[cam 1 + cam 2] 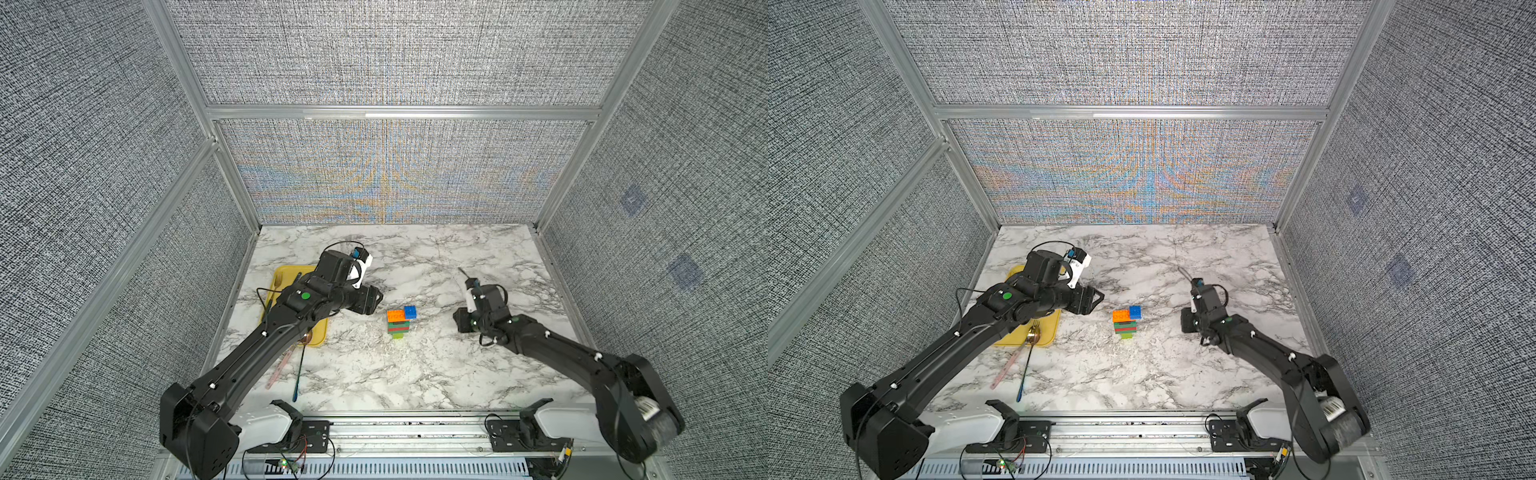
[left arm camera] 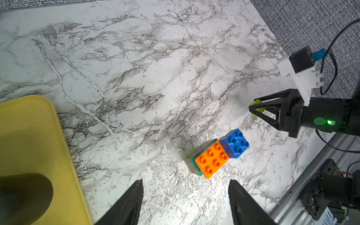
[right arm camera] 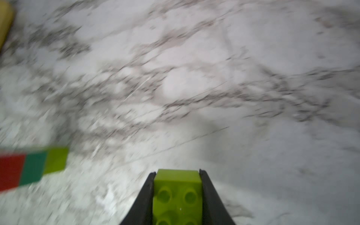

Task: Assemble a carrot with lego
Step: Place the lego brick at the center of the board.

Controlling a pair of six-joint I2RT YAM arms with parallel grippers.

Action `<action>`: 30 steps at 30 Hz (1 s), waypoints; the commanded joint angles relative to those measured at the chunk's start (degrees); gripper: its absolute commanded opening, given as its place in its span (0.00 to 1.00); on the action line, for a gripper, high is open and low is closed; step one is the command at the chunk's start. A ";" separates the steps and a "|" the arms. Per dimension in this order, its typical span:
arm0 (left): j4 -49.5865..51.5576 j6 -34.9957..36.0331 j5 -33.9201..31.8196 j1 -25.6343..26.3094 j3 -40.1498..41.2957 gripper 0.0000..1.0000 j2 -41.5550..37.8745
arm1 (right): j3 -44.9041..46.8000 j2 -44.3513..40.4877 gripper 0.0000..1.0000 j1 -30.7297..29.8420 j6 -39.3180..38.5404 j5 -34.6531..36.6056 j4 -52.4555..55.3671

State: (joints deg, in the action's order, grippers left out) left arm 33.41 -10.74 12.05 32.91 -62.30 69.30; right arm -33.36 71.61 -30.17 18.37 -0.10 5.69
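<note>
The carrot (image 1: 398, 322) (image 1: 1124, 323) (image 2: 211, 158) stands mid-table: lime at the base, then dark green, red, dark green, and orange on top with studs up. A blue brick (image 1: 410, 311) (image 2: 236, 143) sits at the orange brick's right end. My right gripper (image 1: 459, 322) (image 1: 1185, 323) (image 3: 177, 173) is right of the stack, shut on a lime lego brick (image 3: 177, 194) (image 2: 258, 108). My left gripper (image 1: 374, 299) (image 1: 1096, 298) (image 2: 185, 182) hovers left of the stack, open and empty.
A yellow tray (image 1: 286, 276) (image 1: 1046, 334) (image 2: 29, 136) lies at the left under my left arm. A pink stick (image 1: 280, 370) and a blue-handled utensil (image 1: 298, 376) reach from it toward the front edge. Fabric walls enclose three sides.
</note>
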 commanded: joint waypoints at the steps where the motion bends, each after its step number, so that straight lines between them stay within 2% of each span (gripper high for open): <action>1: 0.52 5.41 0.03 -0.30 1.45 0.72 -2.32 | 4.74 -4.52 0.28 -7.89 -0.85 -1.47 -2.63; 7: 2.76 6.95 0.14 -0.55 1.26 0.71 -2.27 | 10.05 -4.27 0.28 -21.23 -7.12 -7.16 -10.58; 13: 3.50 9.73 -1.80 -2.16 2.25 0.70 -2.81 | 9.79 0.68 0.30 -27.82 -14.92 -9.90 -15.90; 18: 5.04 14.90 -0.66 -3.18 2.62 0.69 -3.22 | 6.13 7.37 0.32 -28.24 -19.35 -8.60 -15.92; 22: 6.58 22.08 4.27 -3.29 3.94 0.68 -3.37 | 4.06 11.45 0.39 -27.59 -20.39 -7.72 -15.49; 27: 7.55 34.35 12.63 -3.22 7.55 0.67 -4.97 | 4.40 11.60 0.53 -27.13 -20.57 -9.40 -15.65; 30: 7.28 38.77 17.08 -3.03 9.82 0.66 -5.51 | 5.49 8.60 0.59 -26.09 -20.22 -12.32 -15.54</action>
State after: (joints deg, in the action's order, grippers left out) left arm 39.99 19.77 22.22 29.80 -53.58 64.14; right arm -28.51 82.17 -57.04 -1.45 -9.52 -9.26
